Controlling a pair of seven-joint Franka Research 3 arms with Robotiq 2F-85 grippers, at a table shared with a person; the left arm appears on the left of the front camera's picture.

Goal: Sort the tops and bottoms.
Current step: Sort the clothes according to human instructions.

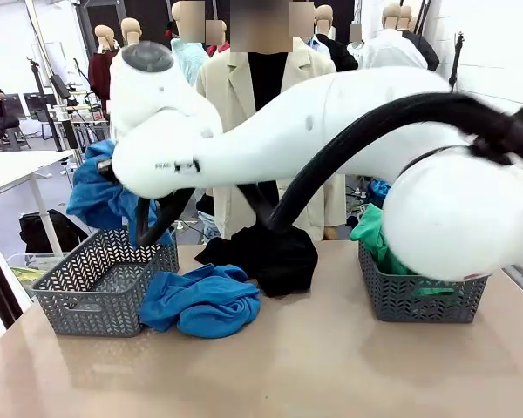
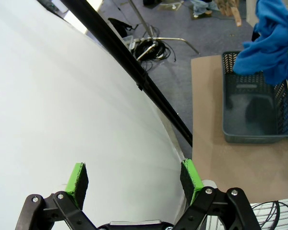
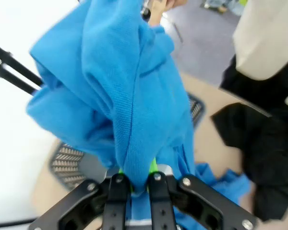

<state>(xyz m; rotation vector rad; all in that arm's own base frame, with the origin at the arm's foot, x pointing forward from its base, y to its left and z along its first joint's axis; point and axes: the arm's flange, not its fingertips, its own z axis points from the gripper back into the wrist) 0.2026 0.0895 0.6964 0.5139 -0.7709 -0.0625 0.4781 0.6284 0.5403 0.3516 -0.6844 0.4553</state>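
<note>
Fingers of right gripper point(image 3: 137, 181) clamp bright blue fleece top point(image 3: 120, 96) hanging over grey mesh basket point(image 1: 87, 309); left gripper point(image 2: 134, 179) gapes empty.

The robot arm point(image 1: 331, 113) is glossy white and rounded, with a grey joint cap point(image 1: 146, 55), small black lettering point(image 1: 163, 165) and a thick black cable point(image 1: 418, 104). The left gripper point(image 2: 134, 179) shows black linkages point(image 2: 72, 215), silver screws point(image 2: 34, 199) and green pads point(image 2: 78, 178); the person point(image 1: 266, 78) wears a beige lapelled jacket point(image 1: 227, 96) over black.

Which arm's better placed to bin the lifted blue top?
Right. The right end effector is shut on the blue top above the grey basket; the left end effector is open, empty.
</note>
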